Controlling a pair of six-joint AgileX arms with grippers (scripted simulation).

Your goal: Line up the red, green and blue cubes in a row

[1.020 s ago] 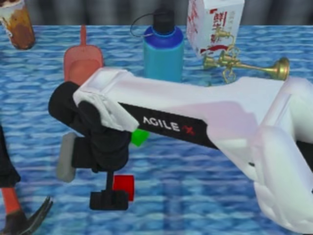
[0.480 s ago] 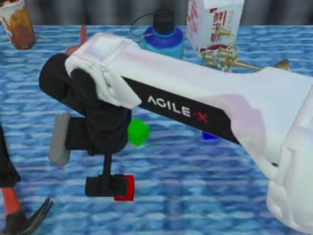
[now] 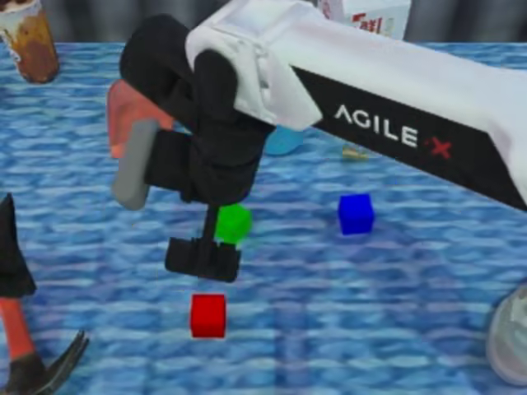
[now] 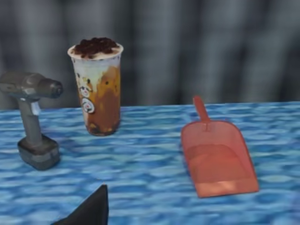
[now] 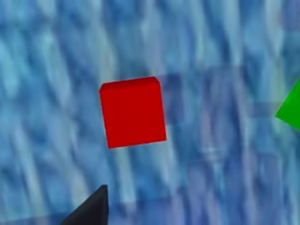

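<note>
My right pincer (image 3: 202, 257) hangs empty above the red cube (image 3: 207, 316); its spread I cannot tell. I'd next approach the green cube (image 3: 233, 223) squarely.

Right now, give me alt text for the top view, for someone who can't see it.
The right arm reaches across a blue table, its gripper hanging above the red cube and holding nothing. The green cube lies just behind the gripper and the blue cube farther right, so the three cubes are not in a row.
</note>
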